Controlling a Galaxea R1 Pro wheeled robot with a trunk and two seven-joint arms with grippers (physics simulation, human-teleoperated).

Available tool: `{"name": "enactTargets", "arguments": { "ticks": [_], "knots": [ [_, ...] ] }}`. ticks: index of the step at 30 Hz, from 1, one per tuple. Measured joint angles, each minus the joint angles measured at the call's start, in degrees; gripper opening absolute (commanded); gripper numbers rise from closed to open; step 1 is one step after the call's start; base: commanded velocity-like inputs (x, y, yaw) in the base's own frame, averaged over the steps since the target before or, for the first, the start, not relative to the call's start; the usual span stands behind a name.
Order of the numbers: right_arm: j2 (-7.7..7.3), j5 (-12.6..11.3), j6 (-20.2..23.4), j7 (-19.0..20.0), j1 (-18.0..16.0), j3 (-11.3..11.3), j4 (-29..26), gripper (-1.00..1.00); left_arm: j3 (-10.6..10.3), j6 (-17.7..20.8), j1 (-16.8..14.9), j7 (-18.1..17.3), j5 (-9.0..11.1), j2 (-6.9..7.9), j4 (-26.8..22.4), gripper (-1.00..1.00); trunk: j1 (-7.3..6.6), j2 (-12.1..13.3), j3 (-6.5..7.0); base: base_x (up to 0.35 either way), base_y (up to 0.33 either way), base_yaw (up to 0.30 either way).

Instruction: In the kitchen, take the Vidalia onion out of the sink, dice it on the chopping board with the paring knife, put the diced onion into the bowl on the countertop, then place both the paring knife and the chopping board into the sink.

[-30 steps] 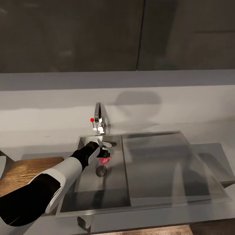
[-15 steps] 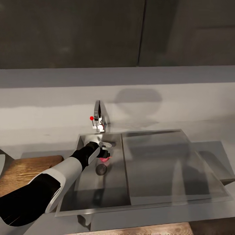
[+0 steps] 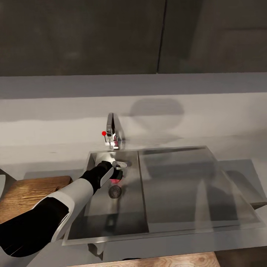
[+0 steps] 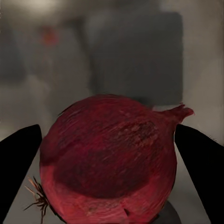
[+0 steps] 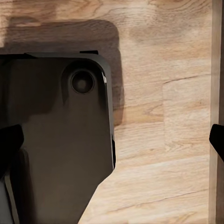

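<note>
While your right gripper point(image 5: 116, 140) hangs idle over wooden flooring, fingers apart and holding nothing, the chopping board point(image 3: 29, 194) waits at the near left for the cut. Further in, your left gripper point(image 3: 118, 175) reaches into the sink point(image 3: 174, 222), its fingers point(image 4: 18, 172) flanking the onion point(image 4: 109, 161) just beyond the drain point(image 3: 115, 191); whether they grip it, I cannot tell.

Dim, even light fills the kitchen; the sink point(image 3: 174, 189) gives smeared, soft reflections, and a round shadow lies on the wall point(image 3: 155, 109) behind the tap point(image 3: 113, 135). The left wrist view's background is blurred (the onion point(image 4: 109, 161) stays sharp).
</note>
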Motion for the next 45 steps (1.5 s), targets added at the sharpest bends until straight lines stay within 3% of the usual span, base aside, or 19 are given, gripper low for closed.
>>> {"name": "enactTargets", "arguments": {
  "ticks": [15, 29, 45],
  "knots": [
    [0.00, 0.0, 0.0, 0.0, 0.0, 0.0, 0.0, 1.00, 0.0, 0.0, 0.0, 0.1, -0.2, 0.10, -0.4, -1.00, 0.00, 0.0, 0.17, 0.000, 0.000, 0.000],
    [0.00, 0.0, 0.1, 0.0, 0.0, 0.0, 0.0, 1.00, 0.1, 2.4, 0.0, 0.5, -0.3, 0.43, -7.1, -1.00, 0.01, 0.0, 1.40, -0.009, 0.000, 0.000],
    [0.00, 0.0, 0.0, 0.0, 0.0, -0.1, -0.1, 1.00, 0.1, 4.4, 0.0, 0.5, -0.3, 0.61, -8.9, -1.00, 0.03, 0.0, 2.85, -0.259, 0.028, 0.000]
  ]
}}
